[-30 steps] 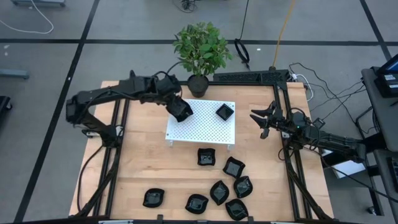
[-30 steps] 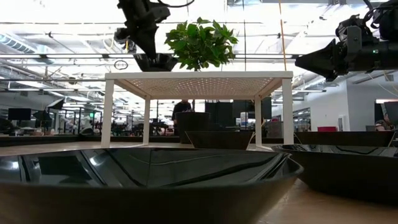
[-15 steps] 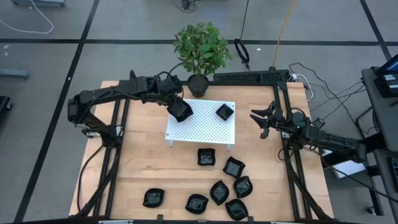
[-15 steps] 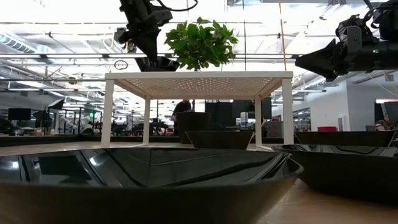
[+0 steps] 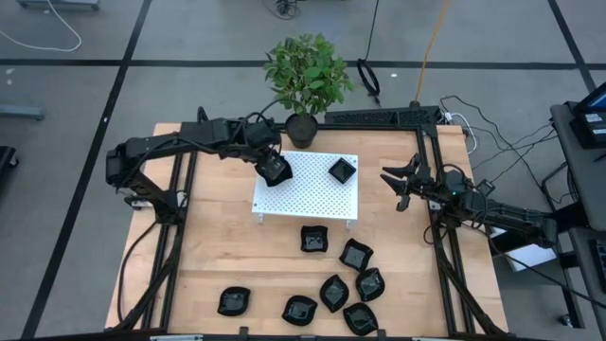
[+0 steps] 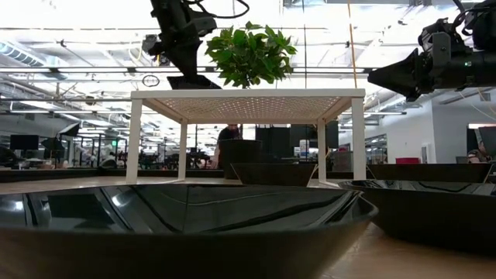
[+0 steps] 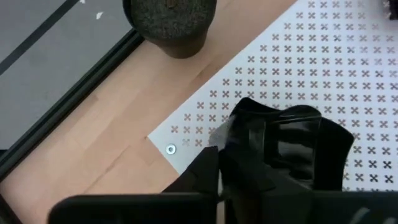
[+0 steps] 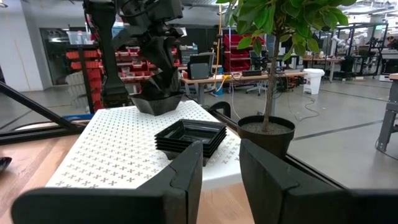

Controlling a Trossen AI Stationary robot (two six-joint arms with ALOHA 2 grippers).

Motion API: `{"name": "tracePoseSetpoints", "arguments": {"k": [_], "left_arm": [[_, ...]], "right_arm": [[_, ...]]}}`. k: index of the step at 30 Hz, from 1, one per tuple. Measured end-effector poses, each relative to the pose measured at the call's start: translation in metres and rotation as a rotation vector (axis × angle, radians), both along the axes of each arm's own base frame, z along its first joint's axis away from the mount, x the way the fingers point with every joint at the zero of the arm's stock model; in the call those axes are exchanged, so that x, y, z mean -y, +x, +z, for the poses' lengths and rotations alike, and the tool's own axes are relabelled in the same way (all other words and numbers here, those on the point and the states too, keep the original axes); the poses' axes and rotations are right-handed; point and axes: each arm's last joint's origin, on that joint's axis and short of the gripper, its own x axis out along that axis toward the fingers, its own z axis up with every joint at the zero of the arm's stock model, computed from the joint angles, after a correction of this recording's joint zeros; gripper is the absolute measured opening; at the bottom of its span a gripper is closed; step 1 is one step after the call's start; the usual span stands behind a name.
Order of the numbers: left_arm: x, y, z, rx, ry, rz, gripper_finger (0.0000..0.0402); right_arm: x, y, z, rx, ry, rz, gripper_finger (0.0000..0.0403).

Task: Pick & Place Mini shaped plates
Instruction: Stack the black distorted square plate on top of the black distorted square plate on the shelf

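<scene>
My left gripper (image 5: 273,169) is shut on a glossy black mini plate (image 7: 292,140) over the far-left corner of the white perforated platform (image 5: 308,194). A square black plate (image 5: 342,170), which looks stacked in the right wrist view (image 8: 189,137), sits on the platform's far-right part. Several more black plates (image 5: 333,292) lie on the table's near half. My right gripper (image 5: 402,185) hovers open to the right of the platform, touching nothing. My left gripper pinches the plate's rim (image 7: 244,121) between its two fingers, coming from above on a slant from the table's left. The plate (image 8: 155,102) sits about level under the fingers, its base at the platform's top. Whether it rests there I cannot tell.
A potted plant (image 5: 303,128) stands just beyond the platform's far edge, close to my left gripper. Black frame rails (image 5: 436,204) run along both sides of the table. Bare wood (image 5: 218,246) lies between the platform and the near plates.
My left gripper has moved down a little toward the platform's far-left corner, carrying the plate with it. The plate now sits lower, close to the platform's top. The right arm has kept still.
</scene>
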Motion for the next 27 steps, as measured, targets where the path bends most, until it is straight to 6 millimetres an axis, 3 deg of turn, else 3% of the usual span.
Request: {"name": "tracePoseSetpoints", "arguments": {"k": [9,15,20,27], "left_arm": [[0.005,0.002,0.0,0.0,0.001,-0.016,0.0127],[0.011,0.004,0.0,-0.019,0.021,-0.085,0.0166],[0.015,0.004,0.004,-0.044,0.077,-0.157,0.0169],[0.013,0.004,0.017,-0.029,0.176,-0.102,0.014]], "right_arm": [[0.0,0.0,0.0,0.0,0.0,0.0,0.0094],[0.0,0.0,0.0,0.0,0.0,0.0,0.0096],[0.0,0.0,0.0,0.0,0.0,0.0,0.0094],[0.0,0.0,0.0,0.0,0.0,0.0,0.0094]]}}
